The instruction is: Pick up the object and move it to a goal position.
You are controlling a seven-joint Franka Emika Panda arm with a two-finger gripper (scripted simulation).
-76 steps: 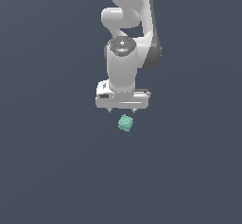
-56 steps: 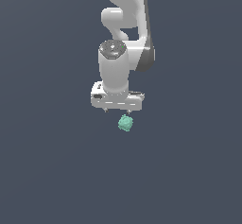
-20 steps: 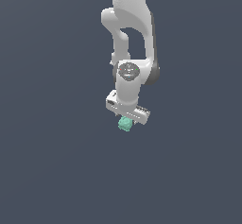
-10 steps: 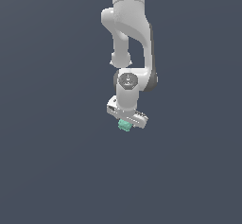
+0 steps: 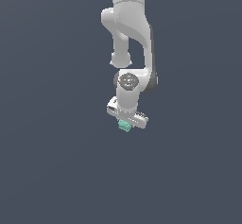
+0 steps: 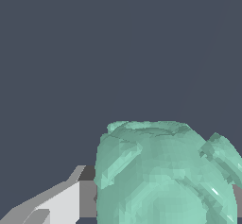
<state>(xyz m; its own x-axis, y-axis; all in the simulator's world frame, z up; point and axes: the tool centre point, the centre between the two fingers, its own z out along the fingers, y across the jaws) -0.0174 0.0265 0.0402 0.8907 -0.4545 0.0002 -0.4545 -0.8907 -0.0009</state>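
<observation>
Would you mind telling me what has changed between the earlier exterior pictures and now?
The hand turned and came down onto the mint-green object, which now sits between its fingers. Whether they have closed on it is unclear. The object stayed where it was.

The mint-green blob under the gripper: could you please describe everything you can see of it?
The mint-green blob is small, lumpy and roughly round, with faceted, slightly glossy surfaces and a flattish rimmed end. In the exterior view it sits just beneath the white gripper, much narrower than the gripper's bar. In the wrist view it fills the near field, with one grey-padded finger right against its side. Whether it is clamped cannot be told.
</observation>
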